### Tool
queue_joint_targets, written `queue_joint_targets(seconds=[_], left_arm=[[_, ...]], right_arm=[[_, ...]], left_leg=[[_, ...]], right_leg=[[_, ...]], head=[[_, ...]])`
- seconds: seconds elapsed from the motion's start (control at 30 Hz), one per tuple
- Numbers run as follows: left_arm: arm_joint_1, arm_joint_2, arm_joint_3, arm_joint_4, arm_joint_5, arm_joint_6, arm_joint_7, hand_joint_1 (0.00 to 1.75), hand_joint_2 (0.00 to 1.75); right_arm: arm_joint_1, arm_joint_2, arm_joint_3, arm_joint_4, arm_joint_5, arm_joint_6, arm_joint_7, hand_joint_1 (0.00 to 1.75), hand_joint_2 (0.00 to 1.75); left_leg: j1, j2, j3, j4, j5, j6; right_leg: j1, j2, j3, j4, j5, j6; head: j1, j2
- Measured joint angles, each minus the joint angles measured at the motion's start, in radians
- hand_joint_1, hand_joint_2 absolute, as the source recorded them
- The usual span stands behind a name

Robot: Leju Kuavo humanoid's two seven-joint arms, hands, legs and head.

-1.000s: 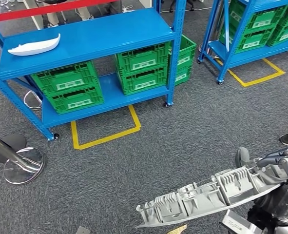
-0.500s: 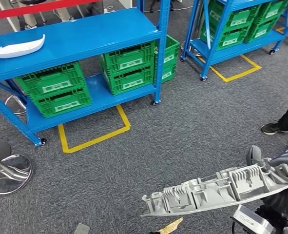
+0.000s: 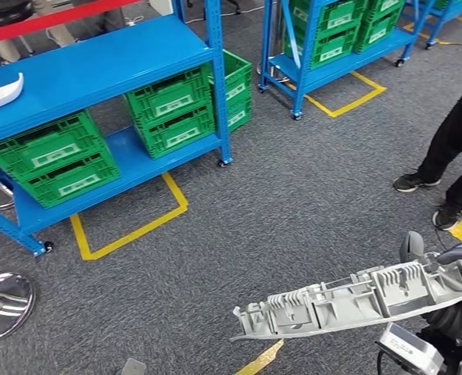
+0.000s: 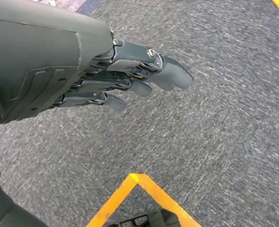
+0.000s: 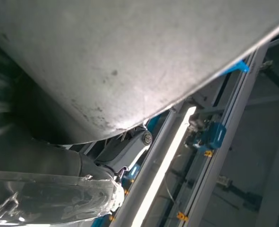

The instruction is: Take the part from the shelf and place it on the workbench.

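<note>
A long grey ribbed plastic part [image 3: 346, 303] hangs level above the carpet at the lower right of the head view. My right hand [image 3: 453, 269] holds it at its right end. In the right wrist view the part's smooth grey underside [image 5: 131, 61] lies close to the lens, with a finger [image 5: 125, 149] of that hand under it. My left hand [image 4: 131, 75] hangs over the grey carpet with its fingers stretched out and nothing in them. A white curved part [image 3: 1, 92] lies on the blue shelf [image 3: 92, 66] at the far left.
Green crates [image 3: 169, 109] sit on the shelf's lower level. A second blue rack [image 3: 328, 43] with green crates stands at the back right. A person's legs and shoes [image 3: 446, 164] are at the right edge. Yellow floor tape [image 3: 128, 230] marks the carpet; a chrome stand base [image 3: 4, 301] lies left.
The whole view has swung to the right: shelves and tape slid left, and a person's legs came further into view. The part stays in my right hand.
</note>
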Motion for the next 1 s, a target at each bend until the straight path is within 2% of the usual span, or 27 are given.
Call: queue_joint_targets(seconds=[0.03, 0.07, 0.13, 0.17, 0.2, 0.27, 0.3, 0.33, 0.37, 0.4, 0.43, 0.47, 0.5, 0.53, 0.57, 0.6, 0.63, 0.67, 0.7, 0.77, 0.8, 0.87, 0.9, 0.93, 0.97, 1.0], left_arm=[[0.0, 0.0, 0.0, 0.0, 0.0, 0.0, 0.0, 0.0, 1.75], [0.0, 0.0, 0.0, 0.0, 0.0, 0.0, 0.0, 0.0, 1.75], [-0.001, 0.003, 0.0, 0.0, 0.001, 0.0, 0.0, 0.0, 1.75], [-0.001, 0.004, 0.0, 0.0, 0.001, 0.001, 0.001, 0.0, 1.75], [-0.001, 0.006, 0.0, 0.0, 0.001, 0.001, 0.001, 0.0, 1.75], [-0.001, 0.005, -0.001, 0.0, 0.001, 0.002, 0.001, 0.0, 1.75], [-0.001, 0.005, -0.001, 0.0, 0.001, 0.002, 0.001, 0.0, 1.75], [-0.001, 0.004, -0.002, 0.0, 0.001, 0.002, 0.001, 0.0, 1.75], [-0.001, 0.003, -0.002, 0.0, 0.001, 0.003, 0.001, 0.0, 1.75], [0.0, 0.003, -0.003, 0.0, 0.001, 0.003, 0.0, 0.0, 1.75], [0.001, 0.003, -0.003, 0.0, 0.001, 0.003, 0.0, 0.0, 1.75], [0.002, 0.003, -0.003, 0.0, 0.001, 0.003, 0.0, 0.0, 1.75], [0.003, 0.003, -0.003, 0.0, 0.0, 0.003, 0.0, 0.0, 1.75], [0.003, 0.002, -0.004, 0.0, 0.0, 0.003, 0.0, 0.0, 1.75], [0.002, 0.001, -0.005, 0.0, 0.0, 0.003, 0.0, 0.0, 1.75], [0.002, 0.001, -0.006, 0.0, 0.0, 0.003, 0.0, 0.0, 1.75], [0.001, 0.001, -0.006, 0.0, 0.0, 0.003, 0.001, 0.0, 1.75], [0.001, 0.002, -0.006, 0.0, 0.0, 0.003, 0.001, 0.0, 1.75], [0.0, 0.003, -0.006, 0.0, 0.0, 0.003, 0.001, 0.0, 1.75], [-0.002, 0.004, -0.007, 0.0, 0.0, 0.003, 0.002, 0.0, 1.75], [-0.003, 0.004, -0.007, 0.0, 0.0, 0.003, 0.002, 0.0, 1.75], [-0.005, 0.004, -0.008, 0.0, 0.0, 0.003, 0.002, 0.0, 1.75], [-0.004, 0.004, -0.008, 0.0, 0.0, 0.003, 0.002, 0.0, 1.75], [-0.002, 0.004, -0.008, 0.0, 0.0, 0.002, 0.002, 0.0, 1.75], [0.0, 0.004, -0.008, 0.0, 0.0, 0.002, 0.003, 0.0, 1.75], [0.001, 0.004, -0.008, 0.0, -0.001, 0.001, 0.004, 0.0, 1.75]], right_arm=[[0.002, 0.0, 0.0, 0.0, 0.0, 0.0, 0.001, 1.75, 1.75], [0.003, 0.0, 0.0, 0.0, -0.001, 0.0, 0.001, 1.75, 1.75], [0.007, 0.0, -0.001, 0.0, -0.003, 0.0, 0.002, 1.75, 1.75], [0.01, 0.0, -0.001, 0.0, -0.004, 0.0, 0.003, 1.75, 1.75], [0.013, 0.0, -0.002, -0.001, -0.006, 0.0, 0.003, 1.75, 1.75], [0.023, 0.0, -0.006, -0.003, -0.011, 0.0, 0.003, 1.75, 1.75], [0.027, 0.0, -0.01, -0.005, -0.015, 0.0, 0.001, 1.75, 1.75], [0.029, 0.0, -0.015, -0.007, -0.018, 0.0, -0.001, 1.75, 1.75], [0.03, 0.0, -0.02, -0.009, -0.022, 0.0, -0.003, 1.75, 1.75], [0.03, 0.0, -0.024, -0.009, -0.025, 0.0, -0.004, 1.75, 1.75], [0.03, 0.0, -0.027, -0.009, -0.028, 0.0, -0.003, 1.75, 1.75], [0.031, 0.0, -0.03, -0.008, -0.03, 0.0, -0.001, 1.75, 1.75], [0.032, 0.0, -0.034, -0.008, -0.031, 0.0, 0.001, 1.75, 1.75], [0.033, -0.001, -0.038, -0.007, -0.031, 0.0, 0.003, 1.75, 1.75], [0.033, -0.001, -0.041, -0.007, -0.031, 0.0, 0.004, 1.75, 1.75], [0.033, -0.001, -0.044, -0.006, -0.031, 0.0, 0.006, 1.75, 1.75], [0.031, -0.001, -0.045, -0.006, -0.03, 0.0, 0.008, 1.75, 1.75], [0.03, -0.001, -0.047, -0.006, -0.029, 0.0, 0.011, 1.75, 1.75], [0.03, -0.002, -0.048, -0.005, -0.028, 0.0, 0.015, 1.75, 1.75], [0.032, -0.002, -0.051, -0.005, -0.027, 0.0, 0.02, 1.75, 1.75], [0.033, -0.003, -0.053, -0.004, -0.026, 0.0, 0.021, 1.75, 1.75], [0.031, -0.004, -0.055, -0.004, -0.025, 0.0, 0.022, 1.75, 1.75], [0.03, -0.005, -0.055, -0.004, -0.024, 0.0, 0.023, 1.75, 1.75], [0.029, -0.006, -0.055, -0.004, -0.023, 0.0, 0.024, 1.75, 1.75], [0.029, -0.007, -0.056, -0.003, -0.022, 0.0, 0.026, 1.75, 1.75], [0.029, -0.008, -0.057, -0.003, -0.02, 0.0, 0.027, 1.75, 1.75]], left_leg=[[-0.001, -0.003, 0.01, -0.022, 0.023, 0.005], [-0.003, -0.013, 0.039, -0.083, 0.062, 0.013], [-0.007, -0.056, 0.096, -0.202, 0.112, 0.028], [-0.01, -0.075, 0.119, -0.251, 0.128, 0.035], [-0.01, -0.084, 0.124, -0.264, 0.125, 0.039], [-0.01, -0.069, 0.129, -0.283, 0.128, 0.041], [-0.008, -0.057, 0.131, -0.293, 0.134, 0.041], [-0.005, -0.045, 0.134, -0.304, 0.14, 0.041], [-0.003, -0.031, 0.136, -0.313, 0.145, 0.041], [-0.004, -0.018, 0.136, -0.316, 0.146, 0.041], [-0.005, -0.004, 0.135, -0.316, 0.146, 0.042], [-0.005, 0.011, 0.133, -0.315, 0.146, 0.042], [-0.005, 0.025, 0.132, -0.315, 0.145, 0.042], [-0.004, 0.038, 0.131, -0.314, 0.145, 0.041], [-0.003, 0.051, 0.131, -0.312, 0.143, 0.037], [-0.003, 0.063, 0.132, -0.309, 0.14, 0.032], [-0.004, 0.072, 0.131, -0.302, 0.136, 0.025], [-0.006, 0.081, 0.13, -0.296, 0.132, 0.018], [-0.008, 0.089, 0.13, -0.291, 0.129, 0.012], [-0.007, 0.104, 0.132, -0.288, 0.127, 0.004], [-0.005, 0.099, 0.131, -0.283, 0.121, 0.0], [0.001, 0.059, 0.111, -0.229, 0.078, -0.009], [0.004, 0.032, 0.087, -0.172, 0.044, -0.012], [0.005, 0.015, 0.057, -0.103, 0.011, -0.012], [0.005, 0.006, 0.027, -0.042, -0.011, -0.011], [0.004, 0.002, 0.007, -0.007, -0.014, -0.006]], right_leg=[[0.001, 0.01, 0.0, 0.0, 0.001, -0.001], [0.002, 0.022, 0.0, 0.0, 0.002, -0.001], [0.0, 0.043, -0.001, -0.001, 0.006, 0.003], [-0.002, 0.054, -0.005, -0.001, 0.009, 0.006], [-0.005, 0.063, -0.009, -0.002, 0.012, 0.012], [-0.008, 0.08, -0.018, -0.006, 0.019, 0.024], [-0.007, 0.073, -0.024, -0.003, 0.017, 0.028], [-0.006, 0.053, -0.037, 0.016, 0.003, 0.031], [-0.005, 0.026, -0.058, 0.057, -0.022, 0.034], [-0.006, -0.002, -0.086, 0.117, -0.056, 0.038], [-0.007, -0.02, -0.117, 0.186, -0.09, 0.043], [-0.009, -0.028, -0.14, 0.24, -0.111, 0.05], [-0.012, -0.032, -0.149, 0.263, -0.116, 0.056], [-0.015, -0.037, -0.137, 0.249, -0.102, 0.062], [-0.019, -0.048, -0.104, 0.195, -0.074, 0.067], [-0.023, -0.07, -0.06, 0.122, -0.048, 0.073], [-0.024, -0.09, -0.02, 0.058, -0.028, 0.073], [-0.024, -0.104, 0.007, 0.013, -0.018, 0.068], [-0.022, -0.109, 0.018, -0.006, -0.017, 0.06], [-0.018, -0.088, 0.015, -0.005, -0.015, 0.04], [-0.018, -0.079, 0.013, -0.005, -0.013, 0.034], [-0.02, -0.058, 0.011, -0.006, -0.008, 0.022], [-0.02, -0.048, 0.011, -0.006, -0.006, 0.019], [-0.019, -0.036, 0.01, -0.006, -0.006, 0.016], [-0.017, -0.023, 0.009, -0.006, -0.005, 0.015], [-0.014, -0.01, 0.009, -0.006, -0.004, 0.014]], head=[[0.0, 0.0], [0.0, 0.0], [0.001, 0.0], [0.0, 0.0], [-0.001, 0.0], [-0.004, 0.0], [-0.003, 0.0], [-0.001, 0.0], [0.002, 0.0], [0.003, 0.0], [0.005, 0.0], [0.005, 0.0], [0.006, 0.0], [0.006, 0.0], [0.007, 0.0], [0.007, 0.0], [0.007, 0.0], [0.006, 0.0], [0.006, 0.0], [0.004, 0.0], [0.004, 0.0], [0.002, 0.0], [0.001, 0.0], [0.001, 0.0], [0.001, 0.0], [0.001, 0.0]])
